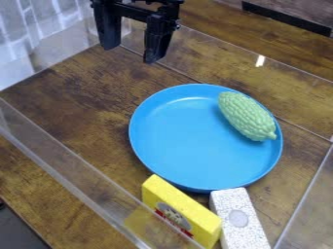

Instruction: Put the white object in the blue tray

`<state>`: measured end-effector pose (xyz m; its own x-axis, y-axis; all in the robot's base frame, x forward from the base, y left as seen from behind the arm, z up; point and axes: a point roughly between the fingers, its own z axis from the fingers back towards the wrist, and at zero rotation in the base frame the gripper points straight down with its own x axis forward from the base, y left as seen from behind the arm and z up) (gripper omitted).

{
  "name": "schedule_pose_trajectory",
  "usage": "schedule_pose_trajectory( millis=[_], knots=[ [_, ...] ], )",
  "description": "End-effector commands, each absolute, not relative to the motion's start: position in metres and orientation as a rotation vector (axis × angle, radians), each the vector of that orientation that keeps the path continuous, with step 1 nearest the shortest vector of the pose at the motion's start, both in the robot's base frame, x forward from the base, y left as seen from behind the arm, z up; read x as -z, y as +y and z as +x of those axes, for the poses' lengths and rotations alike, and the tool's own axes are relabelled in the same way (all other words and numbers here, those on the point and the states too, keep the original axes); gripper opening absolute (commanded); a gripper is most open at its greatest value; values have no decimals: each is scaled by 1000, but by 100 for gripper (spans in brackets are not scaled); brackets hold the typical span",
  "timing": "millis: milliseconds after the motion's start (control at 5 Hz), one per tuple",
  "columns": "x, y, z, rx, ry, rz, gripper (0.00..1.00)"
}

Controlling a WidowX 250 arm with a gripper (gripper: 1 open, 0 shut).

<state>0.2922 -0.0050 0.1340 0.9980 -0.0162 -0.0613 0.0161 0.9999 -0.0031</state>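
Nearest us, at the bottom edge, the yellow block (180,211) with its red label lies just left of the white object (240,221), a speckled block with a grey dimple; both sit just outside the near rim of the blue tray (182,136). We see dark wood-grain table (78,92) under everything, with clear plastic walls (58,180) fencing it in. Our end effector (135,39) hangs at the far left, fingers spread wide, holding nothing. A bumpy green object (247,116) rests on the tray's right side.
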Motion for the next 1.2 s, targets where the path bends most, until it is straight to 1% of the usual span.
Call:
schedule_pose_trajectory(
  millis=[0, 200, 400, 600, 800, 1000],
  knots=[
    [-135, -12, 296, 35, 78, -4, 100],
    [-141, -41, 296, 70, 89, -11, 100],
    [-139, -86, 290, 15, 76, -35, 100],
    [-135, -124, 284, -64, 70, -48, 100],
    [-122, -159, 281, -15, 79, -53, 100],
    [-114, -180, 270, 1, 90, -51, 100]
  ],
)
